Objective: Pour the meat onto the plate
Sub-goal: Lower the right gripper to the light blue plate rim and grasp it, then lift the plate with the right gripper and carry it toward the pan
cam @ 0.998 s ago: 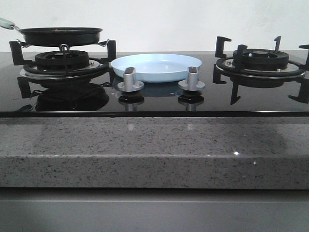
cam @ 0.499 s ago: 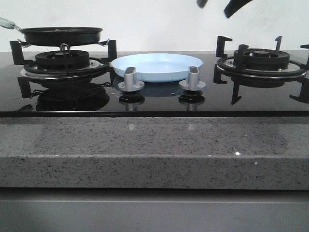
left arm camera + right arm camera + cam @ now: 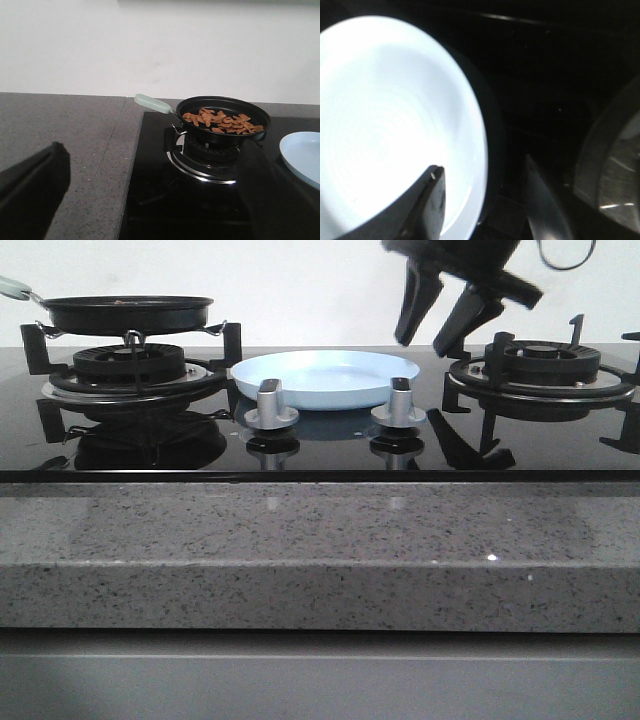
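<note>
Looking at my right gripper [image 3: 432, 342] first, I see its two dark fingers spread apart and holding nothing, hanging in the air above the black glass hob, just right of the plate [image 3: 320, 378] and left of the right burner [image 3: 540, 368]. In its own wrist view the fingers [image 3: 432, 200] frame the rim of the pale-blue plate [image 3: 385, 125], which looks bare. My left gripper shows as two dark fingers in its wrist view, over the grey stone counter [image 3: 60, 135]; it stands wide open. Beyond it, the black frying pan [image 3: 225, 116] sits on the left burner [image 3: 130, 365] with its pale handle [image 3: 152, 103] pointing away from the plate. The meat [image 3: 222, 121] lies heaped inside the pan. Two silver knobs [image 3: 270, 405] stand in front of the plate.
</note>
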